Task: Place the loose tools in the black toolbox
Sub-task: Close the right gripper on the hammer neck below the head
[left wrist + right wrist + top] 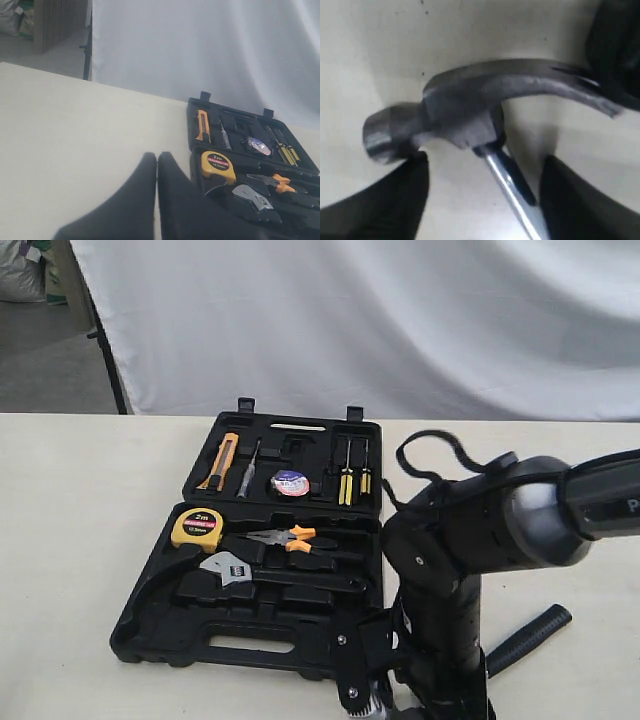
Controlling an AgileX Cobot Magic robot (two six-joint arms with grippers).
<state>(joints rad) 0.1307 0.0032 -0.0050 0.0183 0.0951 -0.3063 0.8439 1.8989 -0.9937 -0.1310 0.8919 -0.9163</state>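
Note:
The black toolbox [250, 645] lies open on the table, also seen in the left wrist view [250, 162]. A yellow tape measure [197, 529], orange-handled pliers [290, 537] and a wrench [228, 568] sit in its near half. A claw hammer [465, 105] lies on the table just right of the box, its black grip [530, 635] pointing away to the right. My right gripper [485, 162] is open, one finger on each side of the steel shaft just below the head. My left gripper [157, 156] is shut on nothing, above bare table left of the box.
The far half of the box holds a utility knife [222, 462], a tape roll [291, 483] and two yellow screwdrivers [352, 472]. My right arm [450, 570] hides the table beside the box. A white cloth [400, 320] hangs behind the table.

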